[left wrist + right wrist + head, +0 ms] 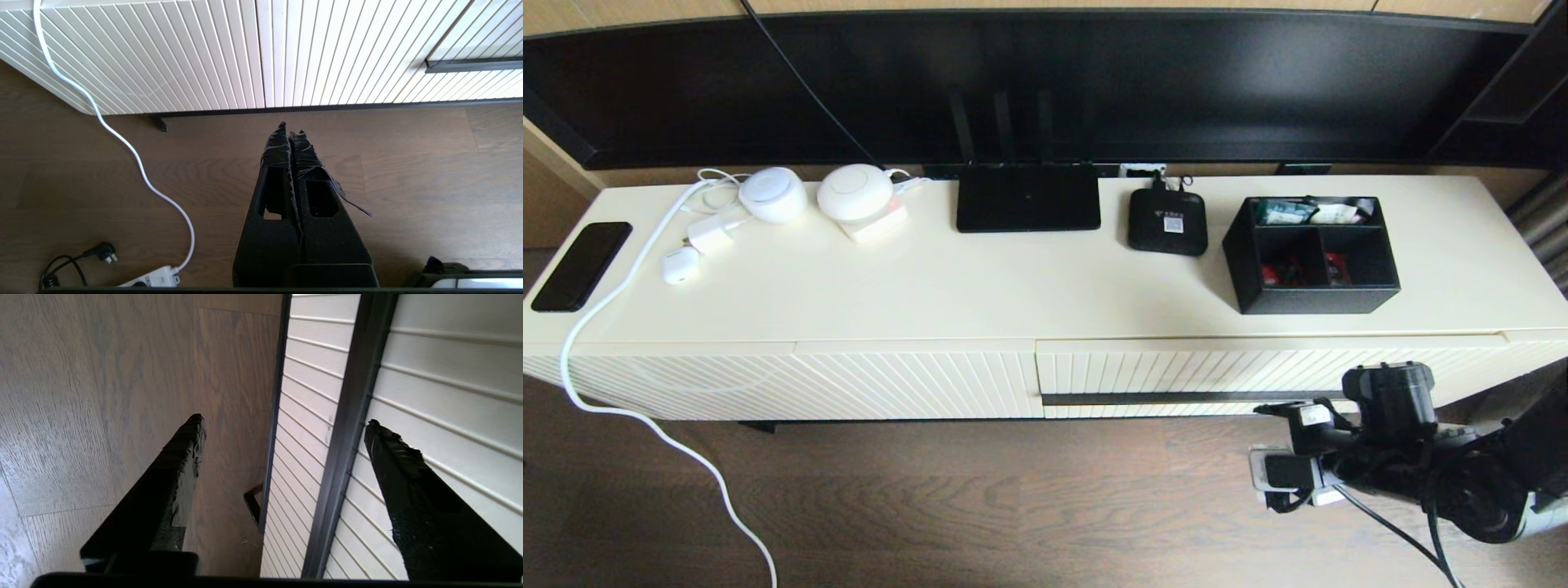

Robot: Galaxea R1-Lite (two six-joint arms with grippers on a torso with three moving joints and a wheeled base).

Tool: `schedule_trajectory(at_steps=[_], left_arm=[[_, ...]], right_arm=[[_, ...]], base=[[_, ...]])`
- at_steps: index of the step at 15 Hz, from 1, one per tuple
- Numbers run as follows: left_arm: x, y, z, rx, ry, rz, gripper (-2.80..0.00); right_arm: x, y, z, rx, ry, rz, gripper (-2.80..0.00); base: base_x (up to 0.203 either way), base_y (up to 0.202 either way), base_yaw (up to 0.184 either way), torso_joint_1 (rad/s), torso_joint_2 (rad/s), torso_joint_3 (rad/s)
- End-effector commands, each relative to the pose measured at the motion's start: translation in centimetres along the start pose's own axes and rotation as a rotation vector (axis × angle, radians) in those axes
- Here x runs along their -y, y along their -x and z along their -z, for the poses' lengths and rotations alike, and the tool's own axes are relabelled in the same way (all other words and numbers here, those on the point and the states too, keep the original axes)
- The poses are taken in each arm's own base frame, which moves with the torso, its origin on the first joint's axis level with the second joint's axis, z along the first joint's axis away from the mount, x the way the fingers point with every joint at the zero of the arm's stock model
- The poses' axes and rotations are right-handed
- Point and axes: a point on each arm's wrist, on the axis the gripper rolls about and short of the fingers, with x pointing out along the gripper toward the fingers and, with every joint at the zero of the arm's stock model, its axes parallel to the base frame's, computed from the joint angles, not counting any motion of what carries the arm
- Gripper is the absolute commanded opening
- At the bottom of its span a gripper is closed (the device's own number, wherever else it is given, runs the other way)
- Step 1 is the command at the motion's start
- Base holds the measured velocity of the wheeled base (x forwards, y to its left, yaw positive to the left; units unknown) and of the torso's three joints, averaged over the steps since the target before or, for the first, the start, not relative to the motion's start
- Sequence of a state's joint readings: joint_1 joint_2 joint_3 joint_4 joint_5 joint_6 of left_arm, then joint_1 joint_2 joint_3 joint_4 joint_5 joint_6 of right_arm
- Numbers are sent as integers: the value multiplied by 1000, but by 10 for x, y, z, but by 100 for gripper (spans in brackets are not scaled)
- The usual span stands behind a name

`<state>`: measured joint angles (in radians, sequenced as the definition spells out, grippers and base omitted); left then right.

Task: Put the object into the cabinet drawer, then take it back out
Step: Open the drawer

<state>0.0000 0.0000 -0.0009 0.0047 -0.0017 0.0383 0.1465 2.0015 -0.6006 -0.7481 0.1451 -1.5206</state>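
My right gripper (pixel 284 420) hangs low in front of the cabinet drawer (pixel 1258 367), its two fingers (pixel 179 457) spread wide and holding nothing. The drawer's long dark handle strip (pixel 347 428) runs between my spread fingers in the wrist view; one fingertip lies over the ribbed cream front, the other over the wood floor (pixel 102 375). I cannot tell whether either fingertip touches the front. The drawer is closed, flush with the ribbed panel (pixel 849 376) beside it.

The organizer box (pixel 1311 255) sits on the cabinet top (pixel 1013 286), above and beyond my right gripper, well apart from it, with small colourful packets in its compartments. Farther along the top from it stand the small set-top box (pixel 1167 222) and then the flat router (pixel 1027 208).

My left gripper (pixel 291 132) is parked low over the floor, fingers pressed together and empty, pointing at the ribbed panel, with a white cable (pixel 122 139) trailing to one side.
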Motion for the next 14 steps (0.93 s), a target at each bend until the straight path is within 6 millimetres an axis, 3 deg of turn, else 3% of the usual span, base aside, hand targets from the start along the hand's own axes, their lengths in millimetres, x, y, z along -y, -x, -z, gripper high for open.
schedule_trajectory(at_steps=[1,14], left_arm=[[0,0,0,-1,0,0,-280],[0,0,0,-1,0,0,-280]], right_arm=[[-3,-12,4,-7,-2,-18,0],[9,-51,15,19,-39,29,0]], base=[[0,0,0,0,0,0],[0,0,0,0,0,0]])
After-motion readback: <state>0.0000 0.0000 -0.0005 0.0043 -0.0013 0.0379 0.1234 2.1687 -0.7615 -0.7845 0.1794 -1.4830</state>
